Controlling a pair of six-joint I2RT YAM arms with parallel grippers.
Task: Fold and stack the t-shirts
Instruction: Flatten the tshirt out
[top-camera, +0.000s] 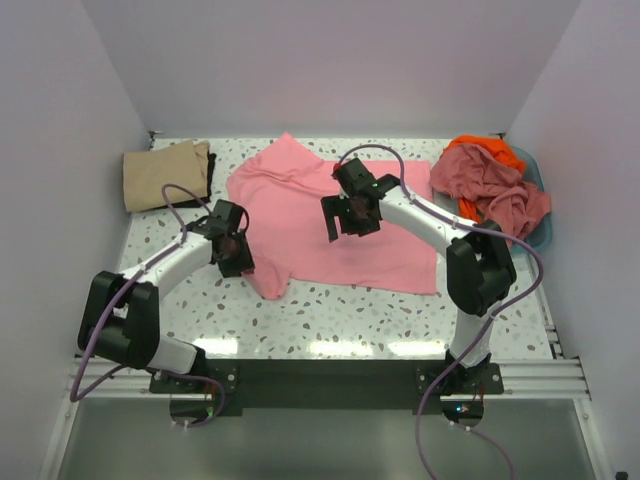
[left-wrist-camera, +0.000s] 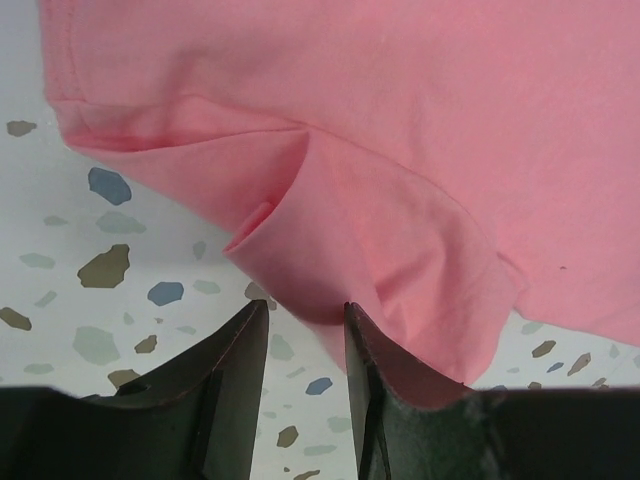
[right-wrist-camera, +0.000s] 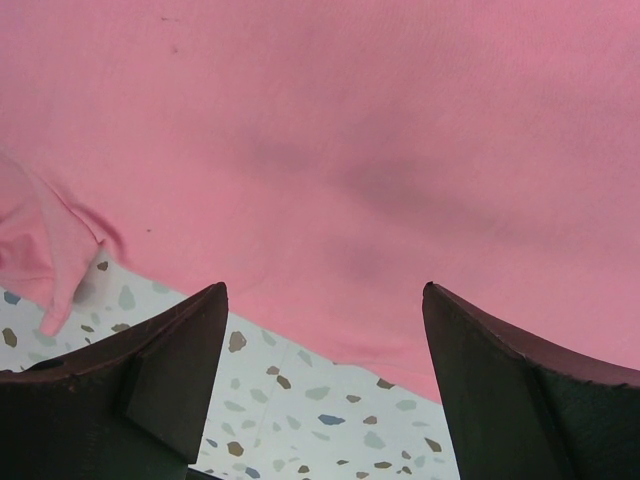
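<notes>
Partly behind parted L jaws: pink t-shirt (left-wrist-camera: 450, 130) sleeve fold, rest off-frame

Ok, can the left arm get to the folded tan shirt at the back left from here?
Probably yes: the tan shirt lies on that arm's side, uncovered, with only bare table between it and the left gripper. How far the arm stretches I cannot judge.
</notes>
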